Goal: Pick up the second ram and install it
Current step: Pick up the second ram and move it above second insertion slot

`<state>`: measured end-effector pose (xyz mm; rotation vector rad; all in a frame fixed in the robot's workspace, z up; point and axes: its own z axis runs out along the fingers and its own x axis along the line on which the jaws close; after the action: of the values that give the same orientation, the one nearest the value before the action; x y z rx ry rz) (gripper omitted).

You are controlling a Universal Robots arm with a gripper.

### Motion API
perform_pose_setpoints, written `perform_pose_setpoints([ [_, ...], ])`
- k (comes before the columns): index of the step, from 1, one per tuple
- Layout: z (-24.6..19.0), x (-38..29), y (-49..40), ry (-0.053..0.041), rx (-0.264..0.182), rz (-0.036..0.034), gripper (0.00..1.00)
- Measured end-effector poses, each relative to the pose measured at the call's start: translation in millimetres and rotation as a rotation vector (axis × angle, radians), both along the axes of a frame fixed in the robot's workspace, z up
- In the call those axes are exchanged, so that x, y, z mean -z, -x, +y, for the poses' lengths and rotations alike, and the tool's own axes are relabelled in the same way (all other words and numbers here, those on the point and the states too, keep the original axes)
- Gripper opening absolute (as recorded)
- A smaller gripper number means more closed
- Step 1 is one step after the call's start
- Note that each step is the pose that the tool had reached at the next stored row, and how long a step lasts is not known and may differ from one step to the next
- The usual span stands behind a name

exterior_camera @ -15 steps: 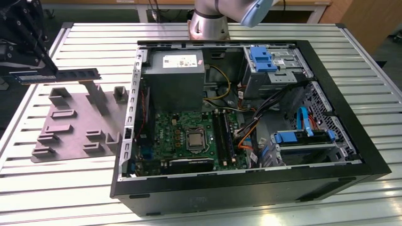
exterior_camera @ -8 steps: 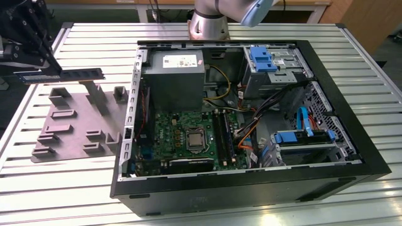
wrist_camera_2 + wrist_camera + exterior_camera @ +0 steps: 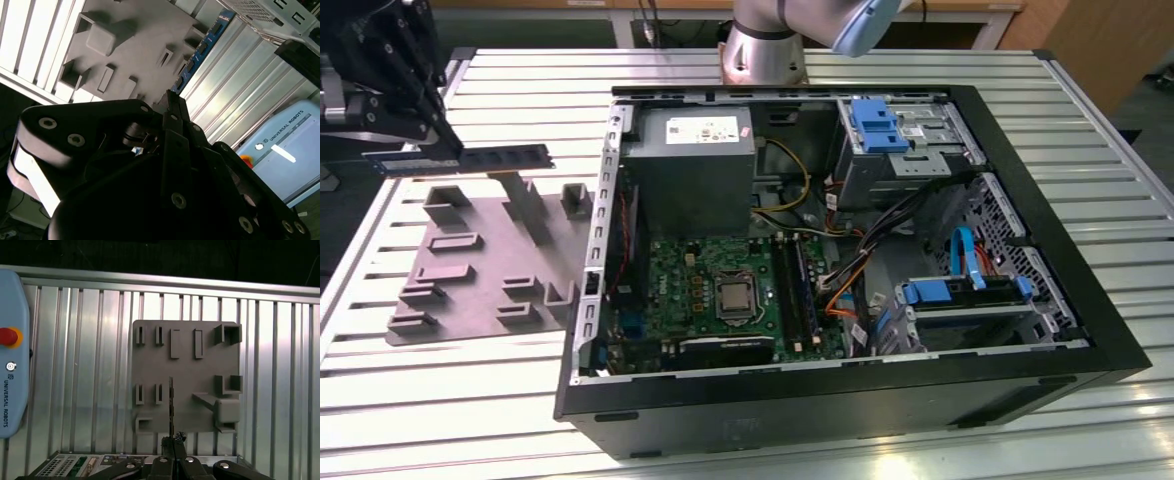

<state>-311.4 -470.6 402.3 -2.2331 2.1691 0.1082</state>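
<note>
In the exterior view my gripper [image 3: 434, 148] hangs at the far left, above the grey plastic tray [image 3: 474, 300]. It is shut on the second ram [image 3: 500, 157], a long dark stick held level and lifted off the tray, pointing toward the open computer case [image 3: 854, 400]. In the first wrist view the ram [image 3: 171, 402] shows edge-on as a thin dark line between the gripper's [image 3: 173, 439] jaws, over the tray [image 3: 185, 372]. The second wrist view shows the ram [image 3: 200, 50] running out from the gripper [image 3: 169, 99]. The green board [image 3: 707, 270] with its long black slots [image 3: 790, 285] lies inside the case.
A grey power-supply box [image 3: 687, 150] sits at the case's back, with blue drive brackets [image 3: 878, 125] and loose cables [image 3: 854, 280] at the exterior view's right. A pale blue pendant [image 3: 11, 355] lies on the slatted metal table [image 3: 454, 400]. The case wall [image 3: 594, 240] stands beside the tray.
</note>
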Motion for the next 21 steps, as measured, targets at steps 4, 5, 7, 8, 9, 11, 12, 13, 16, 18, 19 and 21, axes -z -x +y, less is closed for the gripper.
perform_pose_setpoints([
  [4,0.0,0.0,-3.8,0.0,0.0,0.0,0.11],
  [5,0.0,0.0,-4.8,0.0,0.0,0.0,0.11],
  [7,0.0,0.0,-6.7,0.0,0.0,0.0,0.11],
  [8,0.0,0.0,-7.7,0.0,0.0,0.0,0.11],
  [9,0.0,0.0,-8.6,0.0,0.0,0.0,0.11],
  [11,0.0,0.0,-10.6,-0.0001,0.0,0.0,0.11],
  [12,0.0,0.0,-11.7,0.0,0.0,0.0,0.11],
  [13,0.0,0.0,-12.6,0.0,0.0,0.0,0.11],
  [16,0.0,0.0,-15.8,-0.0001,0.0,-0.0001,0.11],
  [18,0.0,0.0,-17.9,0.0,0.0,0.0,0.11],
  [19,0.0,0.0,-18.9,-0.0001,0.0,-0.0001,0.11],
  [21,0.0,0.0,-21.1,0.0,0.0,0.0,0.11],
])
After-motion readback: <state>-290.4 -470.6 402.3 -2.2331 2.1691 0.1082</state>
